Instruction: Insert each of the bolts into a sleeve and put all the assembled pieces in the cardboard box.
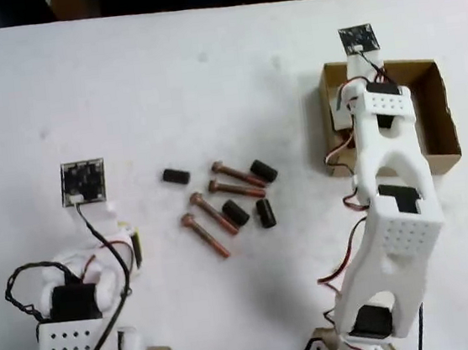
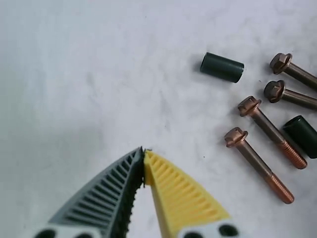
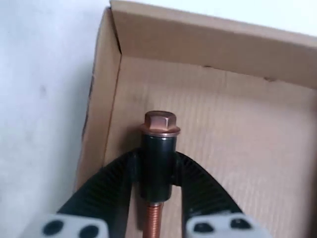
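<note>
Right jaws: the right gripper (image 3: 157, 159) is clamped on the black sleeve (image 3: 158, 166) of an assembled piece (image 3: 159, 146), squeezing it from both sides.
Left jaws: the left gripper (image 2: 143, 153) is pinched together with nothing in it, hanging over bare table (image 1: 205, 68) beside the parts pile.
Where the piece is: inside the cardboard box (image 3: 213, 47), over the floor near one side wall. The copper bolt (image 3: 160, 124) has its head pointing away from the wrist, and its thread sticks out the sleeve's other end.
Loose on the table: four loose bolts (image 1: 213, 213) and four loose sleeves (image 1: 265, 213), bunched between the arms. One sleeve sits a bit off toward the left arm.
Step, my guess: first drop-off. The right arm (image 1: 390, 174) is parked over the box, so opening up looks like the next thing.
Risk 1: the grip is on the sleeve only. Nothing visibly locks the bolt in, so a tilt or a high drop could let it slide out and undo the assembly.
Risk 2: it's close to that wall, so an opening finger could catch the cardboard and shove the box.
Risk 3: the pile is tight, so a grab could knock a neighbour rolling.
</note>
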Controlling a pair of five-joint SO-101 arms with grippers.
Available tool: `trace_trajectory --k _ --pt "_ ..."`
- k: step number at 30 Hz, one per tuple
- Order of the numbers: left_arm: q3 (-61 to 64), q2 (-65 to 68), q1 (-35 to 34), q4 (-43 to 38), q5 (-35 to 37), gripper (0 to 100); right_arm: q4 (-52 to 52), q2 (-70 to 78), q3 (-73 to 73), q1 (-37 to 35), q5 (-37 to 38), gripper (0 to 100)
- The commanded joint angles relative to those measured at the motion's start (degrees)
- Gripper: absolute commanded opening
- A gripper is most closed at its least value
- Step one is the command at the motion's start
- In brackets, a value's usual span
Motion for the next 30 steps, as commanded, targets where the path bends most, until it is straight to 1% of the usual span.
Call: trace_trajectory --k 1,5,9,15,18,21,27,30 --pt "-0.26 -0.48 -0.31 -1.67 -0.62 2 -0.13 -0.92 -3.78 0.13 1.05 7.4" --pt "-0.26 -0.48 -0.31 -1.67 -0.62 2 0.04 -0.92 -3.78 0.13 1.14 15.9" --pt "-0.18 -3.12 -0.31 -1.32 -0.62 2 -0.31 -1.19 -3.87 0.13 1.14 16.1" --pt "4.13 -17.80 -0.13 3.43 -0.62 2 0.92 -8.66 -3.43 0.22 0.97 16.1" --pt "5.45 -25.80 0.13 7.12 -3.60 2 4.97 -13.67 -3.52 -0.13 0.79 16.0" --pt "5.36 -30.99 0.13 10.99 -3.78 2 8.75 -18.77 -3.52 -0.75 0.70 12.7" --pt "5.54 -30.37 0.13 11.78 -3.87 2 17.54 -28.88 -3.52 -3.03 0.62 1.6" --pt "6.86 -30.37 0.13 11.52 -3.96 2 23.69 -35.12 -3.52 -6.02 0.62 2.6"
